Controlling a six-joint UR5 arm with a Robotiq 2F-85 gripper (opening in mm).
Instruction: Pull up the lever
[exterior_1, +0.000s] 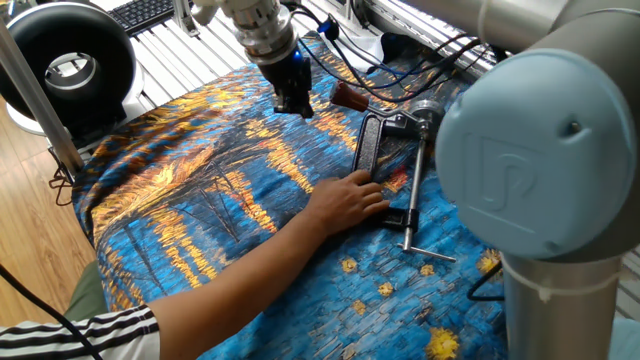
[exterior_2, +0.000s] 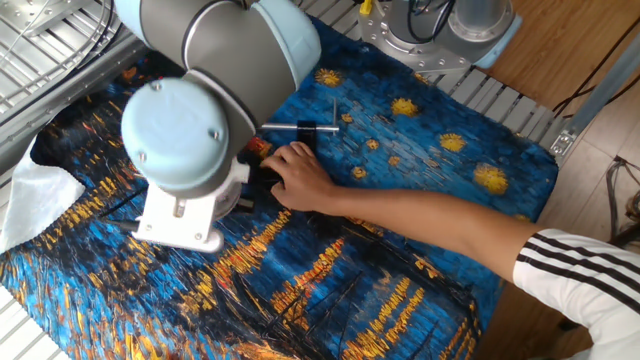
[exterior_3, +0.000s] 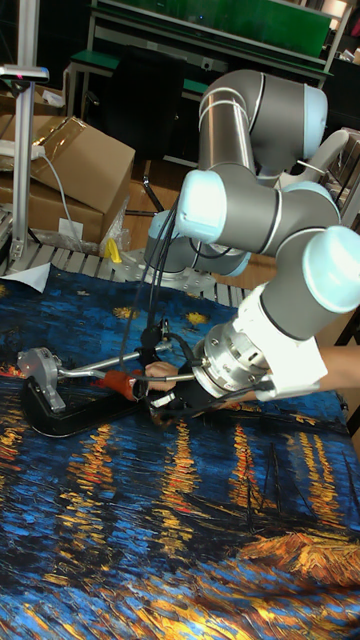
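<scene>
Approaching the lever (exterior_1: 350, 97), the tool (exterior_1: 294, 101) hangs just beside its red tip; whether its fingers are spread I cannot tell. It should catch the tip from below and lift gently, while the hand (exterior_1: 347, 202) steadies the clamp (exterior_1: 371, 150).

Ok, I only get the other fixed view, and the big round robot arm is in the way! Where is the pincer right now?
Observer: In one fixed view the pincer hangs just beside the lever, with a gap showing between them.
Operator: What does the end of the lever look like?
Observer: It has a dark red sleeve on its tip, and that tip points towards the pincer.
Operator: I can see someone's hand. What is it doing?
Observer: The hand has its fingers on the lower end of the black clamp, beside the silver rod.
</scene>
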